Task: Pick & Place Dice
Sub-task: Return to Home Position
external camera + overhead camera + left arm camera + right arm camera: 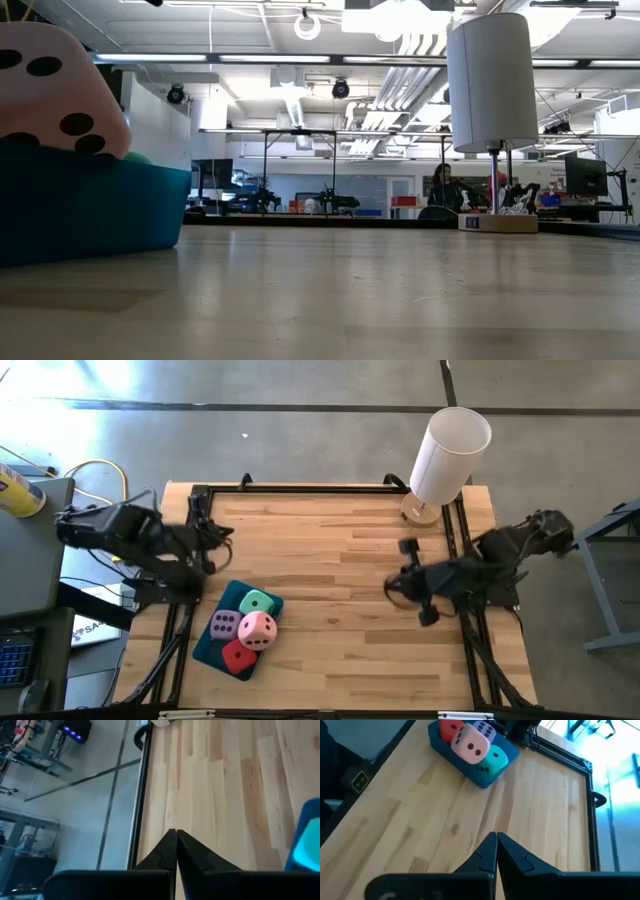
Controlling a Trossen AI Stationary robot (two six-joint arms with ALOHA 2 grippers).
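Pink die [55,90] sits closest to the low camera, on top of the pile in the teal tray [90,210]. All four dice are in that tray, at the table's [340,560] front left: mint green die [258,603], purple die [224,625] and red die [238,656] around the pink one. Left gripper [176,834] hangs over the table's left edge, beside the tray, fingers pressed together, holding nothing. Right gripper [496,836] is at the right side, well apart from the tray and facing it, fingers also pressed together and empty. White cylinder [450,455] stands on a wooden base at the back right corner.
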